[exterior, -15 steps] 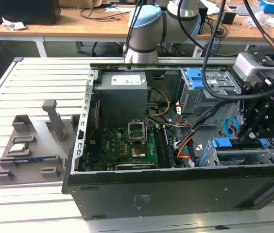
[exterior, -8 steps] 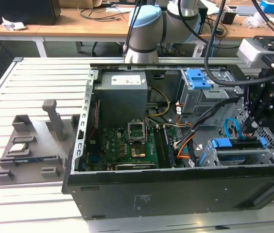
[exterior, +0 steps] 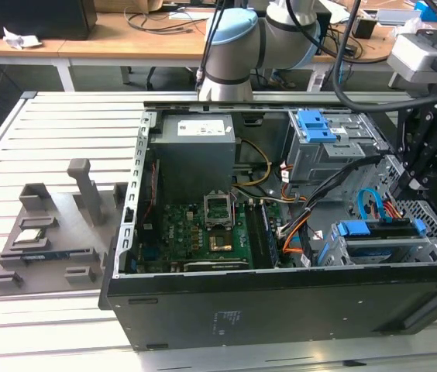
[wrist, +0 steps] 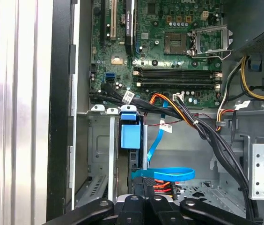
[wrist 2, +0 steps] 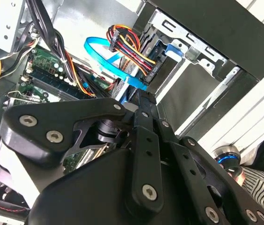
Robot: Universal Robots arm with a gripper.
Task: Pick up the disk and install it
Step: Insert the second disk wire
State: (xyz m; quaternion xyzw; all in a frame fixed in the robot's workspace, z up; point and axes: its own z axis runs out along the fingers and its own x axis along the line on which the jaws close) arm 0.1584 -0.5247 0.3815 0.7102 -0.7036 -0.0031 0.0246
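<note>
- Second wrist view: gripper (wrist 2: 143, 105) — black linkages and bolted plates — takes up the foreground, fingers drawn together with the tips pointing into the open computer case (wrist 2: 244, 42).
- Past the tips: flat blue data cable (wrist 2: 105, 56) looping toward a bundle of red, yellow and black power wires (wrist 2: 131, 44).
- Grey metal drive cage (wrist 2: 202, 58) with a blue plastic part (wrist 2: 172, 50) inside — whether a drive sits there cannot be told.
- Green motherboard (wrist 2: 47, 70) beside the cables.
</note>
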